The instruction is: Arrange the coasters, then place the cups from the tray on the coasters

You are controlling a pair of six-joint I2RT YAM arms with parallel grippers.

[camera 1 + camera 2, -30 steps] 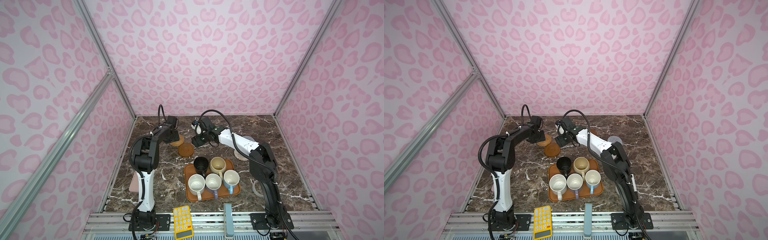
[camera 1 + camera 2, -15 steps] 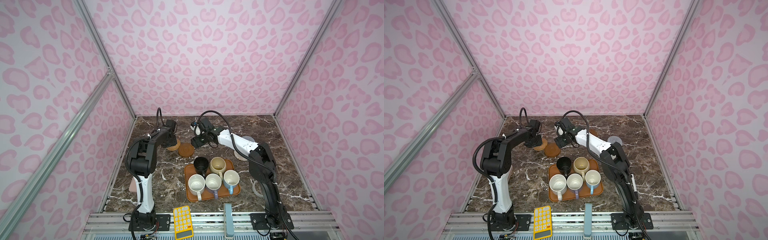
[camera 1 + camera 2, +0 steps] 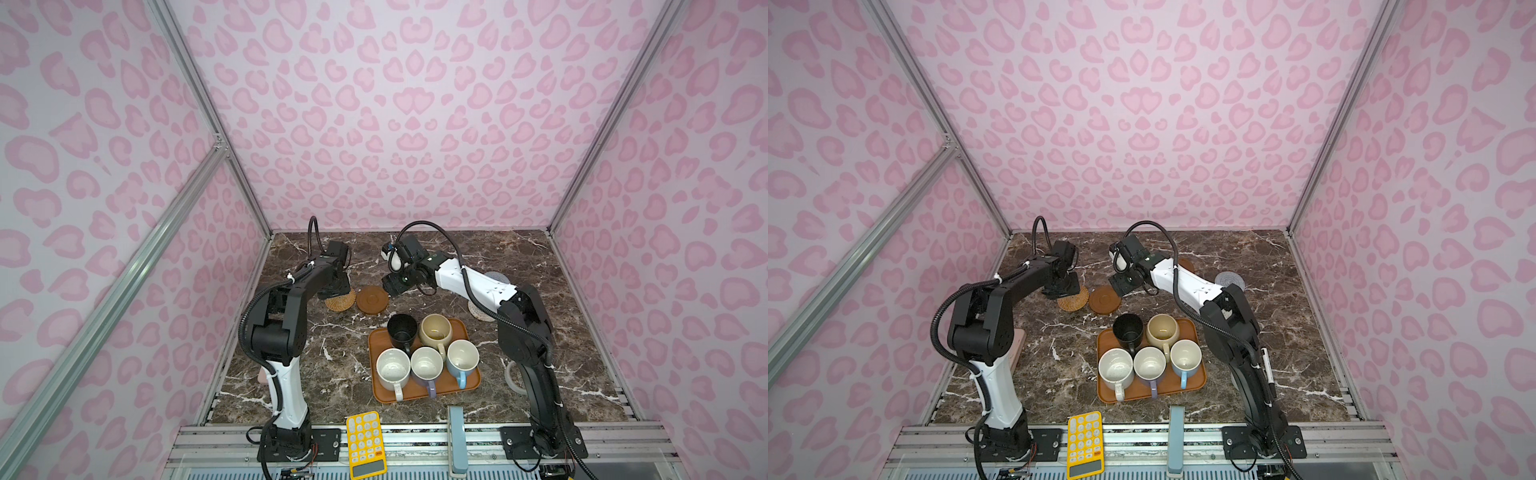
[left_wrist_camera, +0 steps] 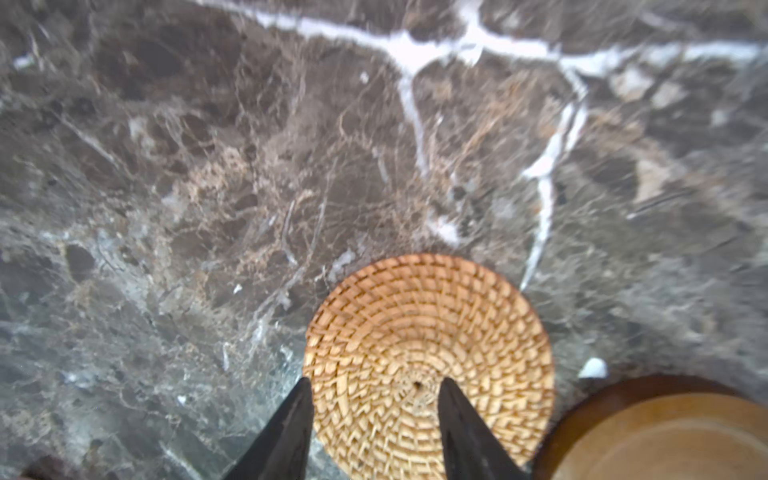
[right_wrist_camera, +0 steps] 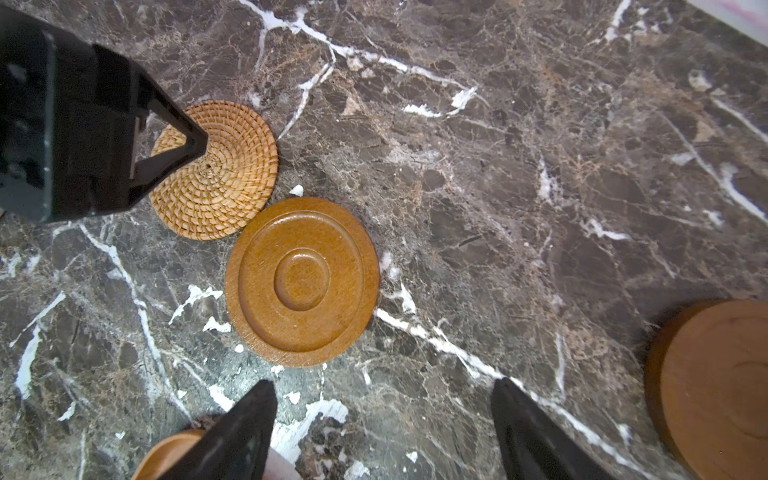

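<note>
Rattan coaster is lying toward the bench's far left corner, just beside a smooth brown coaster, the left gripper hovering over it, jaws parted, the right gripper hanging wide and empty (arranging step, I judge, next calling for spacing them).

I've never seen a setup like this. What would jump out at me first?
The pink leopard-print walls on every side. Below, on dark marble, the left arm and right arm reach toward a rattan coaster and a brown coaster, while five mugs crowd an orange tray nearer the front.
</note>
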